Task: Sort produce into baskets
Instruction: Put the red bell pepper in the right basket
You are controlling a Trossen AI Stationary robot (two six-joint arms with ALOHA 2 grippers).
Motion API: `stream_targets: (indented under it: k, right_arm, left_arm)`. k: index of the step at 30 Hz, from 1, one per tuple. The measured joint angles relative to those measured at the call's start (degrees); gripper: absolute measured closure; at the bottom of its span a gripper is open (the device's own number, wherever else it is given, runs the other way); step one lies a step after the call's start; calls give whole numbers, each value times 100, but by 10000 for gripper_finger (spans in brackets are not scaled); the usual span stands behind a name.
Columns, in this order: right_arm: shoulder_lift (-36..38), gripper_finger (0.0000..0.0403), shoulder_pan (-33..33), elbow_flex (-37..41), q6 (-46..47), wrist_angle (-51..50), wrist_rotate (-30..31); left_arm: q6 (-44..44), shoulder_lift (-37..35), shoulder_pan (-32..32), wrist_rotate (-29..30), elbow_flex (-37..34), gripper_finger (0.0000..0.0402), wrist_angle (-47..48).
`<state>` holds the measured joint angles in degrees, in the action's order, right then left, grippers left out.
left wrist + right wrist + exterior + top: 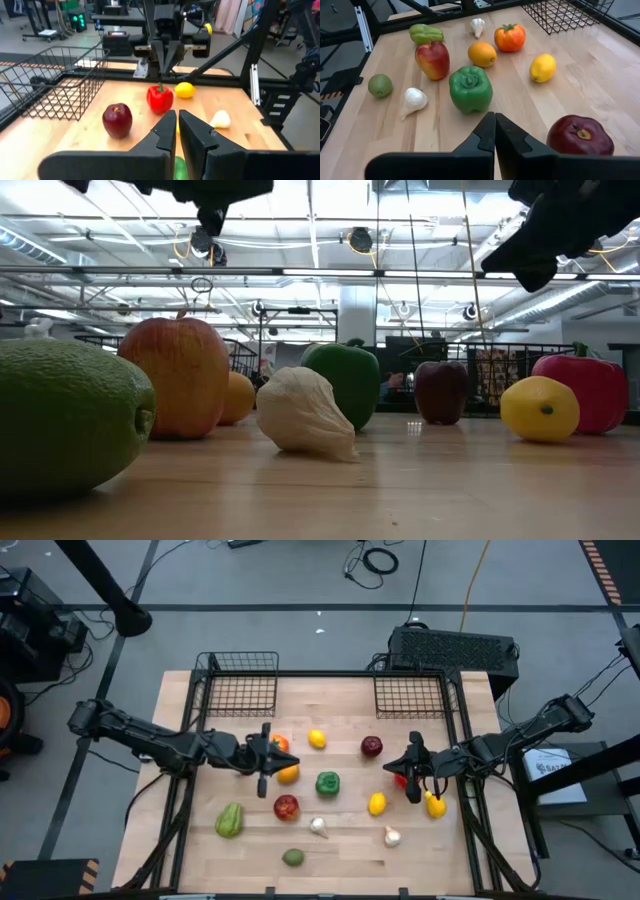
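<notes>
Both baskets (240, 690) empty at far edge, produce (327, 782) loose mid-table; left gripper (263, 762) and right gripper (414, 775) pinched shut, holding nothing; toys look light, rigid, slick: grip across widest middle.

Pale wood table (600, 95) w/ matt grain, black wire-mesh baskets (240, 685), glossy produce (470, 89)

No text, label, brand or number can be read in any view. A white sheet (556, 764) beside the counter's right edge carries dark print, but it is too small to make out.
</notes>
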<state>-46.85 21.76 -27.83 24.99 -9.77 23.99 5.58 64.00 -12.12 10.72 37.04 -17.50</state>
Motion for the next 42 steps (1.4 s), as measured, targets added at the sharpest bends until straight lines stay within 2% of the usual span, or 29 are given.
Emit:
stream_targets:
  k: [6,11,13,20,25,36,42]
  right_arm:
    - [0,403,0,0,401,-2,35]
    - [0,403,0,-3,611,-43,367]
    - [0,402,-4,-77,613,-275,346]
    - [2,374,-2,-348,1338,-1584,352]
    - [0,344,84,-348,2154,-2262,277]
    - [2,267,804,-503,2369,-2390,161]
    - [0,248,1067,-610,2395,-2842,155]
  left_arm:
    - [8,86,-2,35,0,372,-70]
    - [-155,80,-11,1044,103,372,-110]
    - [-190,81,-24,1191,107,372,-90]
    - [-153,86,-28,753,107,372,181]
    - [-15,86,-31,713,107,372,239]
    - [9,84,-39,709,107,372,411]
    - [-37,84,-33,708,107,372,411]
